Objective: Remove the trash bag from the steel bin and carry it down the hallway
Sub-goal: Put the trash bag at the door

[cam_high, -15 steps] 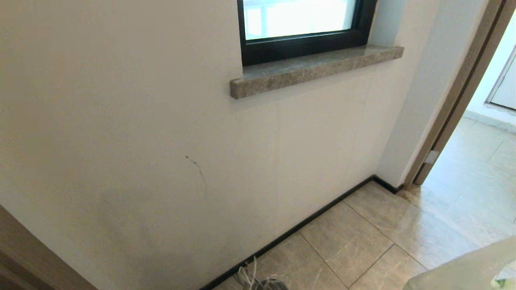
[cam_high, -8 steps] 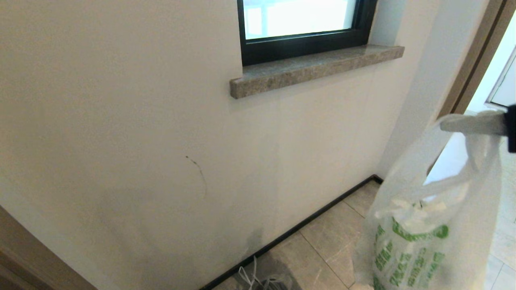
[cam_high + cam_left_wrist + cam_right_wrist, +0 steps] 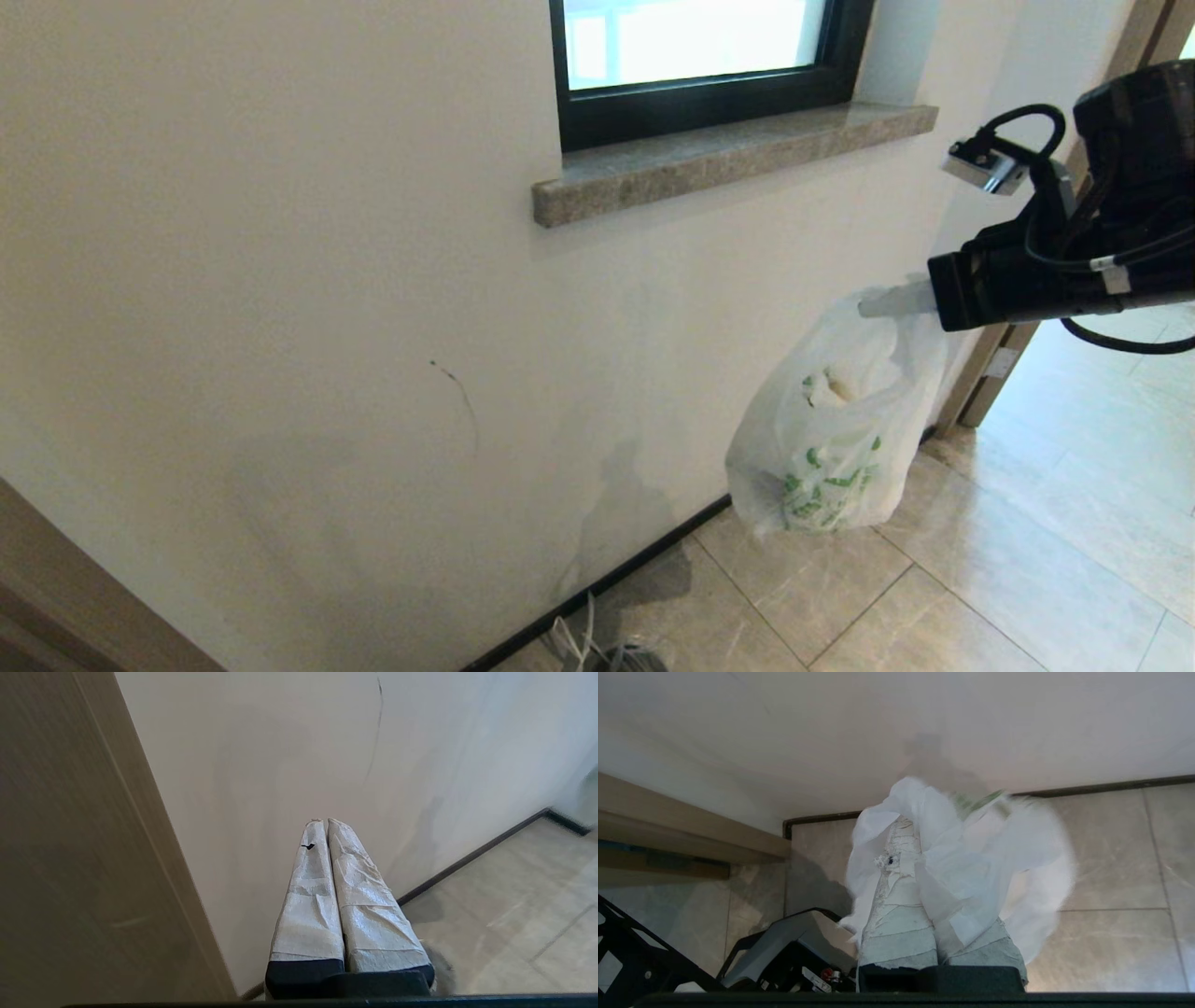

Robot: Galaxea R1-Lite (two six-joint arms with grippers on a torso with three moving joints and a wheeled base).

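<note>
We see our right end effector (image 3: 882, 303) raised on the right side of the scene, its taped fingers (image 3: 896, 905) pressed together with the handles of the trash bag (image 3: 836, 439) pinched between them. The bag hangs free below the fingers, clear of the floor (image 3: 1027, 523), just in front of the white wall (image 3: 327, 280) and beside the corner where the wall meets a wooden door frame (image 3: 990, 369). Its thin white plastic is bunched at the top, and green print shows on its lower half. In the right wrist view the plastic wraps around the fingers and balloons out over the beige tiles.

Our left end effector (image 3: 325, 822) sits low on the near left, pointing toward the wall, its two taped fingers closed against each other with nothing between them. A brown wooden panel (image 3: 70, 835) stands close on its one side.

Above and to the far side we see a dark-framed window (image 3: 700, 93) with a stone sill (image 3: 728, 159) jutting from the wall. A black baseboard (image 3: 644, 560) runs along the foot of the wall, and a thin dark scuff mark (image 3: 457, 387) shows on the paint. At the near edge of the floor some loops of thin white cable poke into sight. We cannot see the steel bin itself.
</note>
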